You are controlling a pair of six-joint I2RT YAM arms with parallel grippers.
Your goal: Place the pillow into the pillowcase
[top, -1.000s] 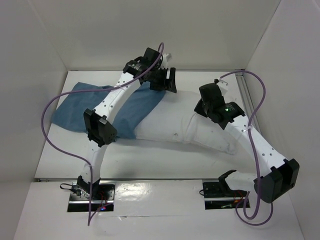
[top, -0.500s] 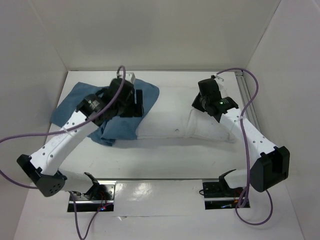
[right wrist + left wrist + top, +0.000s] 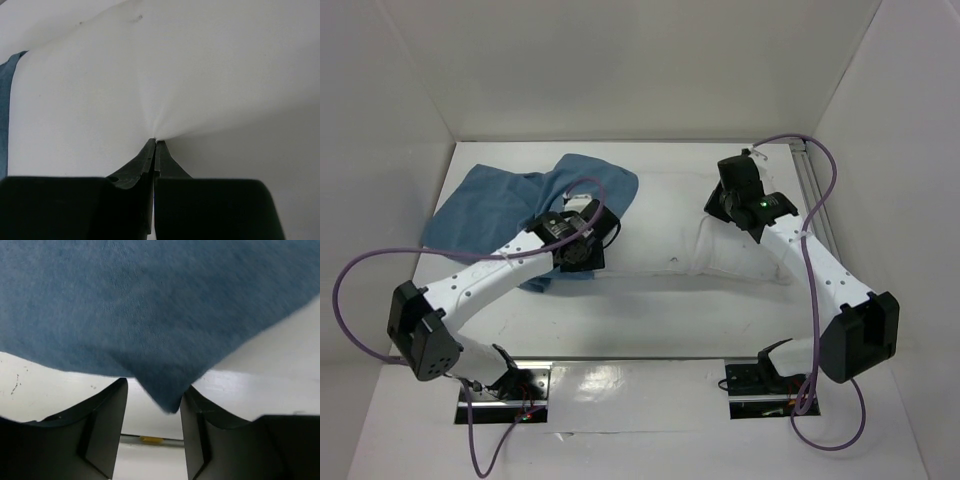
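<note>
White table [image 3: 620, 310]: a pale surface walled on three sides, with two arms rising from its near edge.
White pillow [image 3: 660, 225]: plump and long, lying across the middle and right of the table.
Blue pillowcase [image 3: 490, 200]: limp and wrinkled, spread on the left. Its right part is draped over the pillow's left end.
Left claw [image 3: 152, 392]: low over the near edge of the blue cloth, jaws apart. A corner of the pillowcase hangs down between the two fingers [image 3: 107, 415], but they are not pinching it.
Right claw [image 3: 155, 142]: jaws pressed together on a small pinch of pillow fabric at the pillow's right end. The cloth puckers at the tips.
</note>
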